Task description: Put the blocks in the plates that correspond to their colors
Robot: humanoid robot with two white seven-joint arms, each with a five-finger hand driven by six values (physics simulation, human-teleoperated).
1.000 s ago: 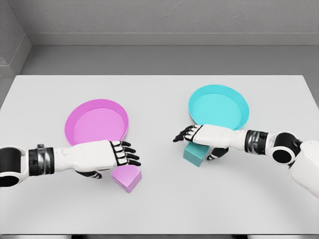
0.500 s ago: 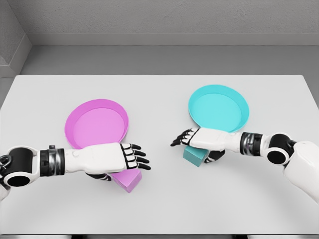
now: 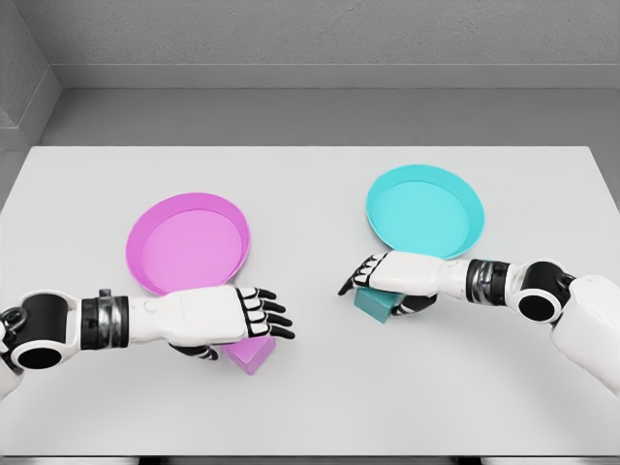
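Note:
A magenta plate (image 3: 186, 244) lies left of centre and a cyan plate (image 3: 424, 208) right of centre on the white table (image 3: 310, 184). The magenta block (image 3: 251, 356) sits in front of its plate, mostly hidden under my left hand (image 3: 260, 318). That hand's fingers are spread flat above the block and its thumb hangs to the block's left. The cyan block (image 3: 372, 303) rests just in front of the cyan plate. My right hand (image 3: 360, 279) lies over the cyan block with fingers stretched left and the thumb at the block's right side. Neither block is off the table.
The table's front edge (image 3: 310, 455) runs far below both forearms. A grey wall (image 3: 310, 39) and floor strip lie behind the table's far edge.
My left hand has slid right and down, covering more of the magenta block. My right hand has sunk lower over the cyan block. Both blocks stay where they were.

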